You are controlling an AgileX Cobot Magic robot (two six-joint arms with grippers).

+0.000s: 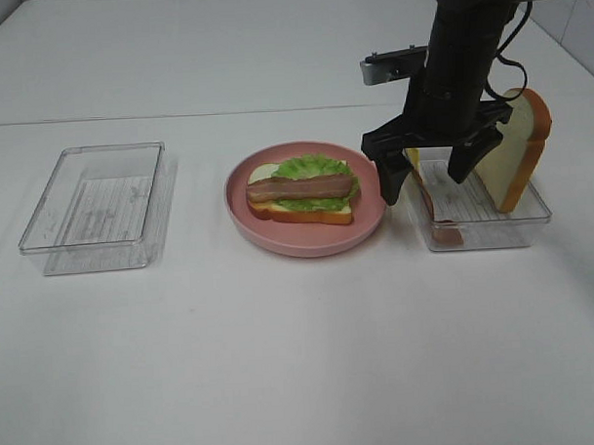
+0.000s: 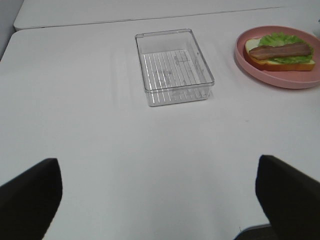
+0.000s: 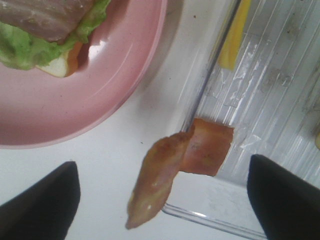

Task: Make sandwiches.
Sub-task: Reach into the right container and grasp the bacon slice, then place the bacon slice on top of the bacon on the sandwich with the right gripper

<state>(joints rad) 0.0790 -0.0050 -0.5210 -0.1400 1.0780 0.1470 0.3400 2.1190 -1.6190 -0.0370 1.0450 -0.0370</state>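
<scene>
An open sandwich (image 1: 301, 195) lies on the round pink plate (image 1: 308, 244): white bread, green lettuce and a bacon strip on top. It also shows in the left wrist view (image 2: 280, 52) and the right wrist view (image 3: 45, 35). My right gripper (image 1: 424, 184) is open and empty, hovering over the left end of the right clear tray (image 1: 493, 233). A second bacon strip (image 3: 175, 167) hangs over that tray's edge, just below the open gripper (image 3: 162, 202). A bread slice (image 1: 514, 156) leans upright in the tray, with yellow cheese (image 3: 232, 40) beside it. My left gripper (image 2: 155, 200) is open and empty over bare table.
An empty clear tray (image 1: 44, 241) stands at the left of the table and also shows in the left wrist view (image 2: 175, 92). The pink plate (image 3: 100, 100) sits close beside the right tray. White tabletop lies in front of everything.
</scene>
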